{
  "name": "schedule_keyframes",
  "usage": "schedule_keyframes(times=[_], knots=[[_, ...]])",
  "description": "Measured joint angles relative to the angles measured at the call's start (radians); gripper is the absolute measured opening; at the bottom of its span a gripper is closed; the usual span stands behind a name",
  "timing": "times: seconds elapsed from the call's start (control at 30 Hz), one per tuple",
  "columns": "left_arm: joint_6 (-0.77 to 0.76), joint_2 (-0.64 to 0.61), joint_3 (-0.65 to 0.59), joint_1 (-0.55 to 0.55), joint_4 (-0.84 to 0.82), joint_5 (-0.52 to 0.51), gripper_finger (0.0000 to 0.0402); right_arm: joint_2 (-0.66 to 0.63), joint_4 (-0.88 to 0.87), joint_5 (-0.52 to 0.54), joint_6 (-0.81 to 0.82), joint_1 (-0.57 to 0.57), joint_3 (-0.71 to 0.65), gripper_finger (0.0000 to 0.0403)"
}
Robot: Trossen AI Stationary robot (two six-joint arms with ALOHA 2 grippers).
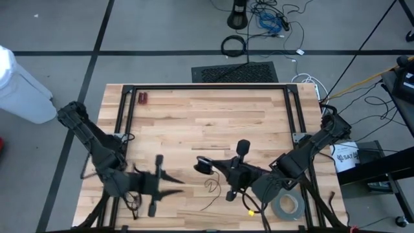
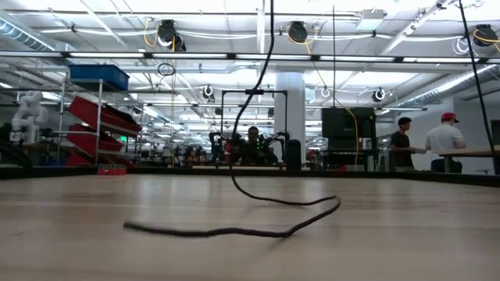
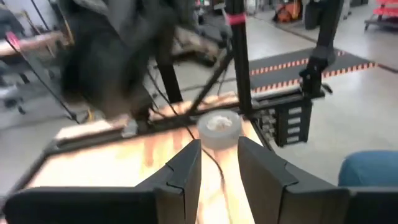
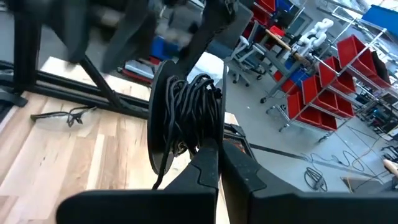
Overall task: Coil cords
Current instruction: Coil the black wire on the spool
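Partway through coiling; most of the cord appears wound.

Right gripper (image 4: 217, 155): fingers pressed together, pinching the cord bundle (image 4: 189, 115), a tight black wad of many turns held up off the wooden table (image 1: 213, 116). In the high view the same bundle (image 1: 203, 166) shows just ahead of the right gripper (image 1: 217, 169), near the table's middle, toward the front.

Loose tail (image 1: 213, 194): thin black strand, not yet wound, trails from the bundle down onto the wood in front of the right arm. The low view shows it hanging from above and lying in a wavy line across the table.

Left gripper (image 1: 173, 184): fingers spread a little, nothing between them, hovering at the front left near the tail. Its wrist view looks past the gap at the grey tape roll (image 3: 219, 127), which sits at the front right corner (image 1: 286, 206).

Judgement: remaining work is winding the tail on and setting the bundle down.
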Motion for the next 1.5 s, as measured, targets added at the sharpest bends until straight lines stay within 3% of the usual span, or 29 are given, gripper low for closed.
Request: schedule_keyframes(times=[0.3,0.47,0.57,0.87,0.97,1.2,1.5], knots=[[-0.055,0.264,-0.003,0.001,0.122,-0.023,0.0112,-0.008,0.01,-0.033,-0.016,0.006,0.0,0.0],[-0.068,0.387,-0.003,0.021,0.157,-0.203,0.0112,-0.011,0.009,-0.033,-0.003,0.011,0.0,0.0],[-0.123,0.441,-0.003,0.049,0.219,-0.225,0.0112,-0.011,0.013,-0.033,-0.004,0.017,0.0,0.0],[-0.188,0.508,-0.003,0.086,0.271,-0.169,0.0115,-0.02,0.011,-0.033,-0.008,0.044,0.001,0.0],[-0.193,0.512,-0.003,0.094,0.277,-0.115,0.0136,-0.022,0.013,-0.033,-0.01,0.047,0.001,0.0],[-0.211,0.513,-0.003,0.122,0.276,-0.116,0.0209,-0.024,0.012,-0.033,-0.01,0.047,0.001,0.0],[-0.157,0.513,-0.003,0.133,0.276,-0.118,0.0221,-0.024,0.012,-0.033,-0.01,0.047,0.001,0.0]])
